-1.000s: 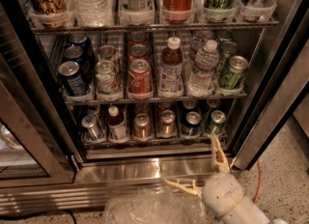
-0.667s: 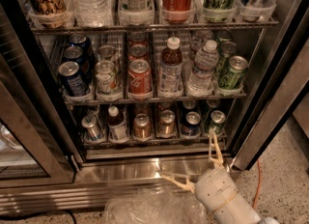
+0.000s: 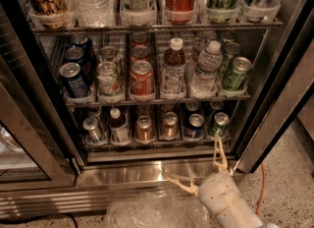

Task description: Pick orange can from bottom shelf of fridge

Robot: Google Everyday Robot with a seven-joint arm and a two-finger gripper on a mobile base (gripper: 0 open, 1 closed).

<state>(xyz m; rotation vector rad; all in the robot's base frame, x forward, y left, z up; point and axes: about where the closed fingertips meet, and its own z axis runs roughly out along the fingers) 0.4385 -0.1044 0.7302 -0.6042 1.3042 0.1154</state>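
End effector [image 3: 192,158]: low, outside the fridge [image 3: 44,138], in front of its steel sill [image 3: 127,173]. Released, grasping nothing. We see the two fingers spread wide. One finger [image 3: 219,153] points up at the shelf front. The other finger [image 3: 180,185] lies out to the left over the sill.

Bottom shelf [image 3: 157,144]: directly above the end effector, behind the sill. The upright fingertip ends just above its front edge.

Orange can [image 3: 170,125]: upright at the front of its lane, above and slightly left of the end effector, apart from both fingers. We note a twin can [image 3: 144,128] in the next lane, further left.

Other items on that shelf, read outward from the end effector:
- blue can [image 3: 195,126], almost straight above
- green can [image 3: 219,125], above and right, just over the upright fingertip
- bottle [image 3: 118,126], up and far left
- silver can [image 3: 93,129], furthest left, tilted

Below and left of the end effector, crumpled clear plastic [image 3: 157,214] lies on the speckled floor [image 3: 289,173]. To the right, an orange cable [image 3: 260,185] runs across the floor.
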